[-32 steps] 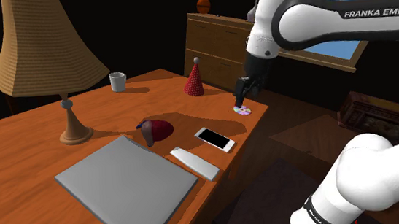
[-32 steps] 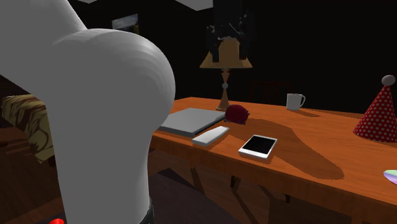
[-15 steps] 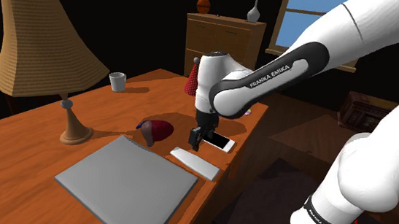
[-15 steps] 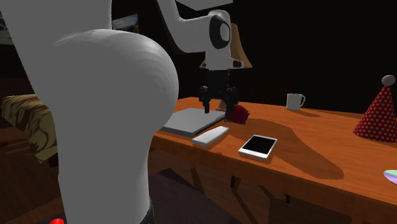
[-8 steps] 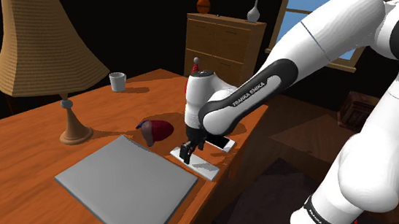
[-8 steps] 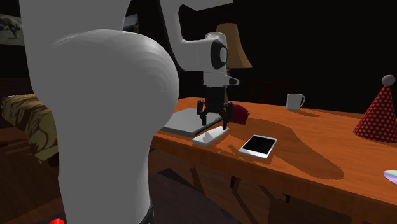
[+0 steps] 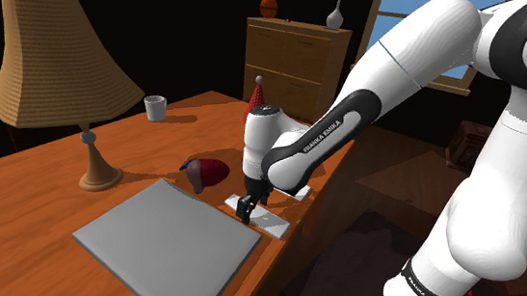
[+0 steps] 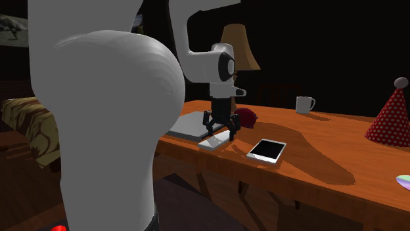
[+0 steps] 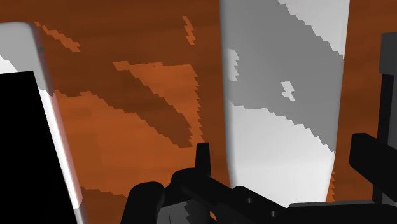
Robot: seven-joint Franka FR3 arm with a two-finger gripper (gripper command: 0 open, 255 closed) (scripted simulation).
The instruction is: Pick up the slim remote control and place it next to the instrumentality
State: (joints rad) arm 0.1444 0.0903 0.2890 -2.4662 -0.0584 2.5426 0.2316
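Now your gripper [image 8: 220,133] hangs low over the slim grey remote [image 8: 209,142], fingers spread apart on either side of it, just beside the smartphone [image 8: 267,150].

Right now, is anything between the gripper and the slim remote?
Nothing visible does. The gripper hangs just above the pale grey remote, with its open fingers on either side of it. The phone lies beside the remote, clear of the fingers.
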